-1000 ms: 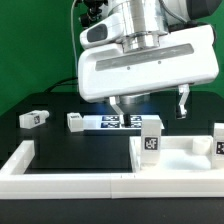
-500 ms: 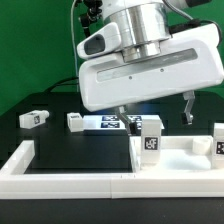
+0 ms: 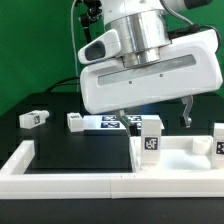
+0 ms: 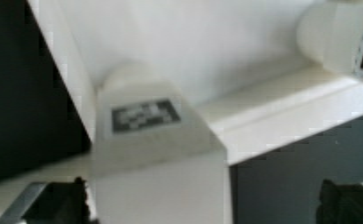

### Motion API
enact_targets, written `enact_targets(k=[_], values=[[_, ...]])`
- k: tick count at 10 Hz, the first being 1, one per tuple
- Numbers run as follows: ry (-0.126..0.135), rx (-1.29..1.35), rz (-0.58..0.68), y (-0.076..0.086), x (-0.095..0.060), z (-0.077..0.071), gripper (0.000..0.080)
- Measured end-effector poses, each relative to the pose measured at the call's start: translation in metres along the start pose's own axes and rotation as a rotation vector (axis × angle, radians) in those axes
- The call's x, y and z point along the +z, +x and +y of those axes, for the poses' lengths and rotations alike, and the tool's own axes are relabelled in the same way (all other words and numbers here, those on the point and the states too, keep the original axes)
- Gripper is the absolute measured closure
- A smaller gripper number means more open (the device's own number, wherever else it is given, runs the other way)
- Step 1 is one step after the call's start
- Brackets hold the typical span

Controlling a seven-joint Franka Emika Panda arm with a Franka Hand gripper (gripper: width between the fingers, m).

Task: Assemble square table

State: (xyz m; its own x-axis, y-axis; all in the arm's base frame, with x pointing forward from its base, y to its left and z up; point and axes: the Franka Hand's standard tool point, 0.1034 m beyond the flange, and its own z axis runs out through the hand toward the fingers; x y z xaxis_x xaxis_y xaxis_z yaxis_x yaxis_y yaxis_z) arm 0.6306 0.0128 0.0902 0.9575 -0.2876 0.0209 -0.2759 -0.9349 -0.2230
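Observation:
The square table's white slab (image 3: pixel 186 151) lies at the exterior view's right, against the border wall. A white tagged leg block (image 3: pixel 151 138) stands upright at its near corner, and a second leg (image 3: pixel 218 140) stands at the right edge. My gripper (image 3: pixel 152 117) hangs open just above the first leg, with a finger on either side. In the wrist view that leg (image 4: pixel 148 130) rises between the dark fingertips (image 4: pixel 53 203), closer to one of them, and my gripper (image 4: pixel 204 205) holds nothing. The slab (image 4: pixel 231 50) and the other leg (image 4: pixel 347 40) lie beyond.
Two loose leg blocks (image 3: pixel 33 118) (image 3: pixel 76 122) lie on the black table at the exterior view's left. The marker board (image 3: pixel 112 124) lies behind the gripper. The low white border wall (image 3: pixel 60 172) runs along the front.
The gripper has tilted and come down slightly toward the exterior view's right, over the standing leg. Its jaws stay open, and the parts have not moved.

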Motion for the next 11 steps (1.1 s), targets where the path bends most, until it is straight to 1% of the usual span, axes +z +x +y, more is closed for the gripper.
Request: enact_targets(k=[1,2,3,4,5,6,7,8,9,11], values=[[-0.013,-0.012,0.008,0.001,0.004,0.001,0.015],[-0.02,-0.022,0.006,0.0,0.01,0.01,0.015],[-0.023,-0.018,0.014,0.003,0.011,0.017,0.015],[-0.022,-0.001,0.015,0.003,0.011,0.016,0.015],[-0.022,-0.002,0.014,0.002,0.011,0.015,0.0258],[-0.021,0.024,0.014,0.002,0.011,0.015,0.0396],[-0.019,0.126,0.016,0.002,0.011,0.016,0.0504],[-0.019,0.175,0.016,0.003,0.011,0.018,0.0504],[-0.018,0.287,0.018,0.003,0.011,0.019,0.0503],[-0.018,0.379,0.018,0.003,0.012,0.02,0.0503]])
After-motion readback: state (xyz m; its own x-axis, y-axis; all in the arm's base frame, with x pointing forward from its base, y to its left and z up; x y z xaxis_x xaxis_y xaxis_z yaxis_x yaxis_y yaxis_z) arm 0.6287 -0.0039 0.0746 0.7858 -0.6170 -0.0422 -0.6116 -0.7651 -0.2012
